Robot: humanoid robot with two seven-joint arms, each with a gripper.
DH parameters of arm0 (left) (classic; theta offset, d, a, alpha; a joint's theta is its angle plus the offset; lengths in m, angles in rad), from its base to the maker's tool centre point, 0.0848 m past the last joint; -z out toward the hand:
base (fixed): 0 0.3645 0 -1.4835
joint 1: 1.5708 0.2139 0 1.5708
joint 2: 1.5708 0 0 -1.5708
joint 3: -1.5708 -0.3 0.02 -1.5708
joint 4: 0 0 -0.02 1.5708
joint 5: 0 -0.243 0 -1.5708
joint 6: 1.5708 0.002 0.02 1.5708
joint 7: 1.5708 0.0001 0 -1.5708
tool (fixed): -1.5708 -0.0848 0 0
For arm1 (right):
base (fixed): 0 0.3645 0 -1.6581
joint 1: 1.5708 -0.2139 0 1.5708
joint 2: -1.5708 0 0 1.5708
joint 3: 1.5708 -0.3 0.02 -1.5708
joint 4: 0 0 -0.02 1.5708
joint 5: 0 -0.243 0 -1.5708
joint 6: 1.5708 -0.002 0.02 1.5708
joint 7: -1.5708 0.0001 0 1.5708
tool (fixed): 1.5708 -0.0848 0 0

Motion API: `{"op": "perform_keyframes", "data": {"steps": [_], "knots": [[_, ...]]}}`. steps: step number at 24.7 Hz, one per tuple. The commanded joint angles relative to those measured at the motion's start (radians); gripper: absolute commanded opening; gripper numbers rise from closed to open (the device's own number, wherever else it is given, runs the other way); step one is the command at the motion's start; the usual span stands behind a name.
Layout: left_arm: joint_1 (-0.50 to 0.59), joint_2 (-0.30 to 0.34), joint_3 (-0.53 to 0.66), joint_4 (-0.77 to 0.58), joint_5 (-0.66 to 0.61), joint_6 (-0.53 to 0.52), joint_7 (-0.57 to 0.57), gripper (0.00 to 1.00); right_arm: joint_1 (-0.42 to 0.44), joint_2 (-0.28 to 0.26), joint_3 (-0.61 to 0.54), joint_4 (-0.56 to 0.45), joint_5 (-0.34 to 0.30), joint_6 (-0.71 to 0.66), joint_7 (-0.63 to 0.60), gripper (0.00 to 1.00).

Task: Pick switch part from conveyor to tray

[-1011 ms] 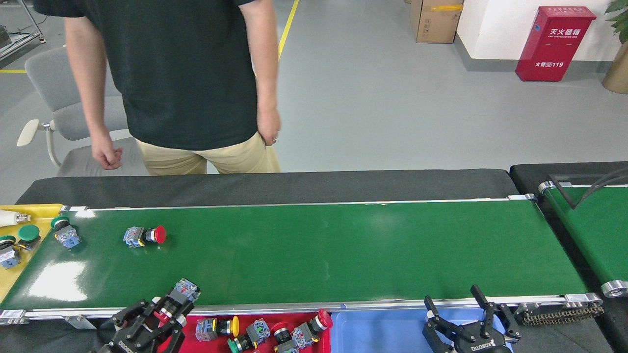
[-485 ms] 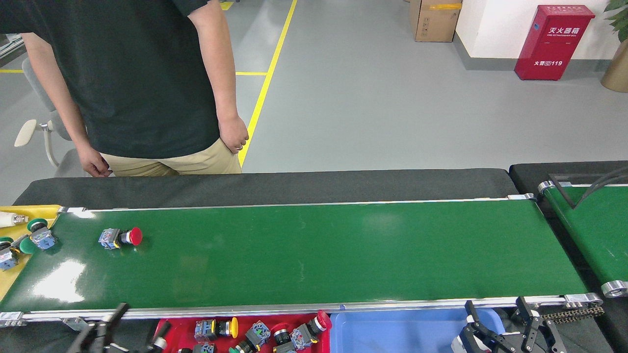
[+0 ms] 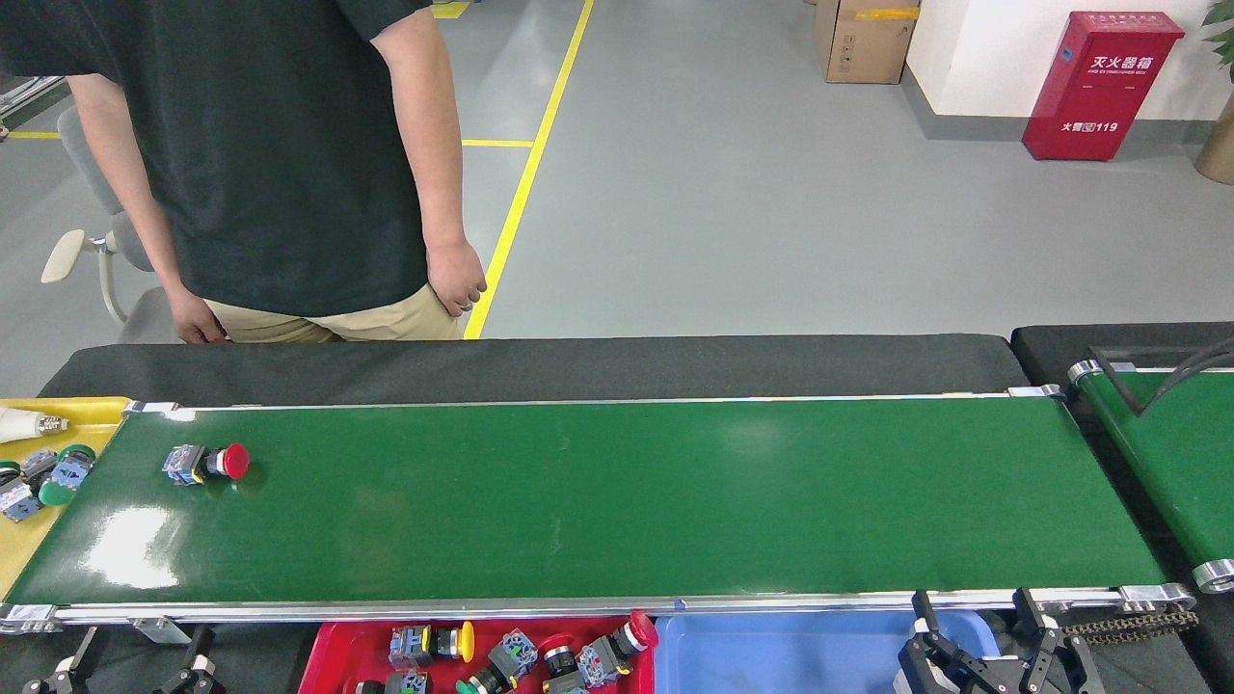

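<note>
One switch part [image 3: 206,464] with a red mushroom head lies on its side on the conveyor [image 3: 617,501], near the left end of the belt and closer to the far rail; its red head points to the right. It is alone on the belt and nothing touches it. Below the near rail, at the bottom edge of the view, stands the red tray [image 3: 333,648], and several switch parts lie in it in a loose heap, with yellow, red and green heads among them. Just to the right of it sits a light blue tray [image 3: 771,655]. At the left end of the conveyor a yellow tray [image 3: 24,549] holds some green-headed parts. The left claw [image 3: 130,665] shows only two dark fingertips at the bottom left, well apart from each other, so it stands open and holds nothing. The right claw [image 3: 993,646] is at the bottom right, over the corner of the light blue tray, with its fingers spread and empty. Behind the table a person [image 3: 280,164] in a dark shirt stands with both arms hanging down. A second green belt [image 3: 1171,463] is at the right edge.
</note>
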Motion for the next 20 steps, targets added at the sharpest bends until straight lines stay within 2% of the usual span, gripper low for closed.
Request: {"op": "perform_keyframes", "data": {"steps": [1,8,20], "knots": [[-0.02,0.011,0.003,-0.012,0.005,-0.018,-0.038,0.99,-0.002,0.003,-0.001,-0.014,0.0,0.002,-0.007,1.0],[-0.028,0.008,0.012,-0.003,0.003,-0.018,-0.041,0.99,-0.002,0.02,-0.002,-0.015,0.0,0.001,-0.009,1.0],[-0.029,0.006,0.025,-0.003,0.003,-0.012,-0.041,0.99,0.003,0.019,-0.002,-0.015,0.0,0.004,-0.007,1.0]]}}
